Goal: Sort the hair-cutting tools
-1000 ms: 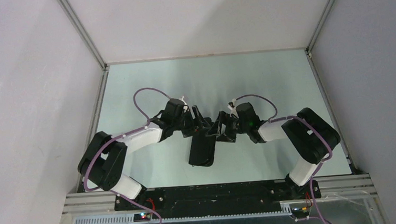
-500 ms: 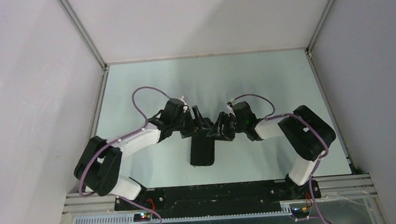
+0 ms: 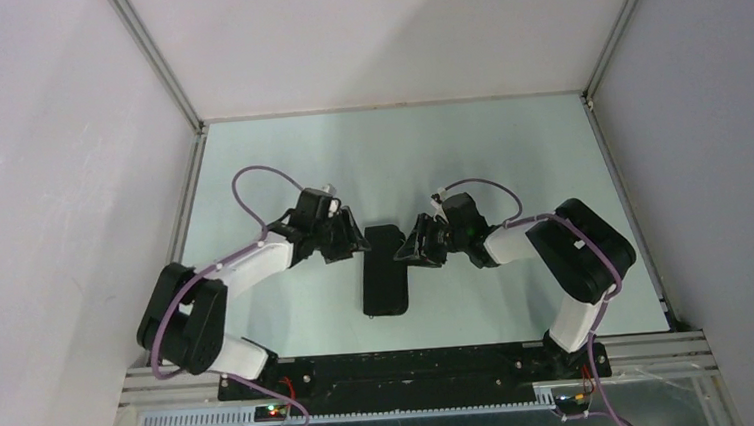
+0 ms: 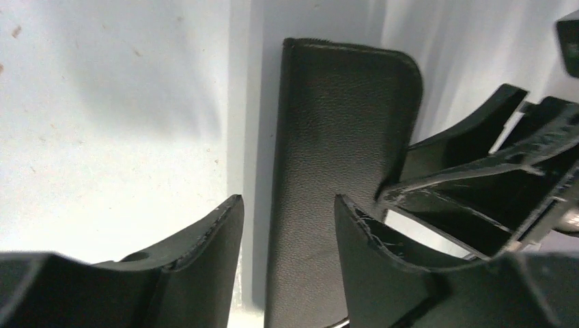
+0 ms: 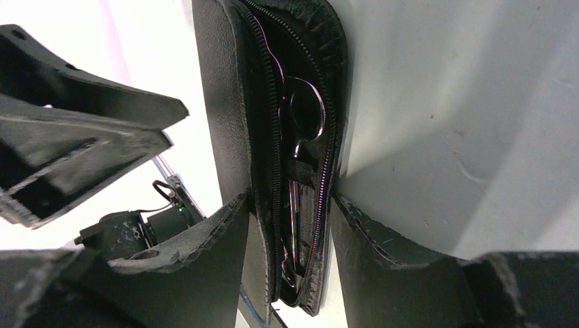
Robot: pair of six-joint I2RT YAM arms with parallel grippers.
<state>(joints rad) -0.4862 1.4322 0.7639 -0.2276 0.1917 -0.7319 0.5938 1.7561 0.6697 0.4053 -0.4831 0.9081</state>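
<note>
1. **Handling, scissors** (image 5: 304, 113). I judge them to be hard, stiff metal, light, and smooth enough to slide between flat pads. The points are sharp rather than fragile. The best hold I can see is across the shank just below the ring handle, the part that shows clearest in the opening.
2. **Handling, zip case** (image 3: 385, 273). The cover is soft, grained and leather-like. I expect it to flex and sag if lifted by one edge, though the grain should give the pads friction. The unzipped lip is where I would take hold, one cover per gripper, to spread the mouth.
3. **Appearance.** The scissors are silvery with a violet sheen. One round ring handle shows, and a slim shank runs down into the dark interior. I cannot tell whether one pair or two lies there. No comb or clips are visible. The zipper (image 5: 261, 75) runs as a toothed black track along the open edge.
4. **Location.** The scissors sit inside the case and are seen only through its gap in the right wrist view. The case lies mid-table (image 3: 509, 154) between the two grippers, its long side pointing toward the arm bases.
5. **Right gripper** (image 5: 289, 199). Its fingers are set against the two sides of the case's open edge, pinching it.
6. **Left gripper** (image 4: 287, 205). The jaws are spread, one finger over the cover and the other over bare table just beside the case's edge. Nothing is held.
7. **Stage (my judgement).** The case is only part-opened and the tools are not yet out, so sorting has not begun.
</note>
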